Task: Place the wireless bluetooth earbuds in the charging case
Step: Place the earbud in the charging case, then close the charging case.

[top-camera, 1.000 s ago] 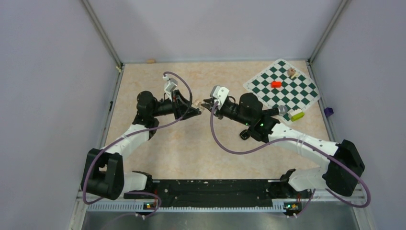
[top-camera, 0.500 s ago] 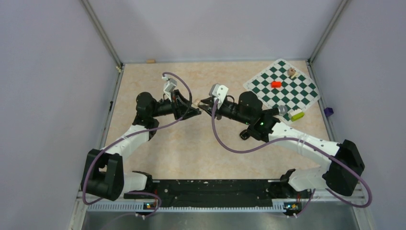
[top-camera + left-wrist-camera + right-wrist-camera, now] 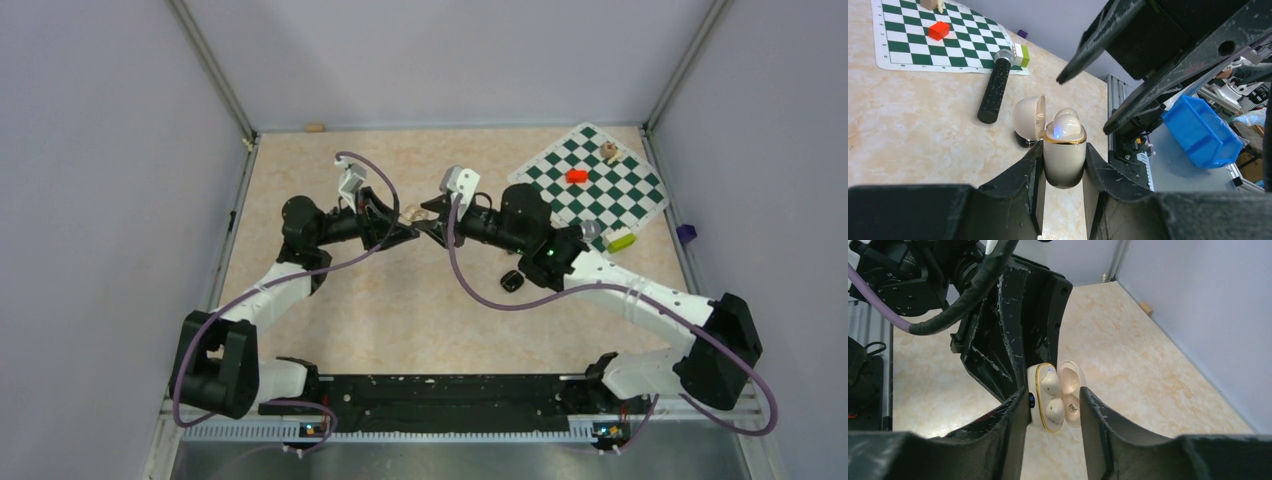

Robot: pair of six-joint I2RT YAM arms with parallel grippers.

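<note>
The charging case (image 3: pixel 1064 152) is a cream, gold-rimmed box, not a black one, and my left gripper (image 3: pixel 1063 167) is shut on its body. Its lid (image 3: pixel 1029 117) hangs open and a blue light glows inside. Two cream earbuds (image 3: pixel 1050 382) (image 3: pixel 1054 411) sit in their sockets beside the open lid (image 3: pixel 1071 385). My right gripper (image 3: pixel 1053 396) faces it with jaws apart, one finger (image 3: pixel 1015 415) by the case's side, the other (image 3: pixel 1090 415) just outside the lid. From above, the case (image 3: pixel 412 213) is a pale speck between the left gripper (image 3: pixel 405 230) and right gripper (image 3: pixel 432 216).
A green chessboard mat (image 3: pixel 590 185) at the back right carries a red block (image 3: pixel 576 176) and a wooden piece (image 3: pixel 609 152). A black microphone (image 3: pixel 995 85) and a green-white block (image 3: pixel 621 240) lie at its edge. A small black object (image 3: pixel 512 280) lies under the right arm.
My right gripper has shifted only slightly at the case, and its jaws have widened. The arm's shift uncovered more of the small black object. The left gripper still holds the case.
</note>
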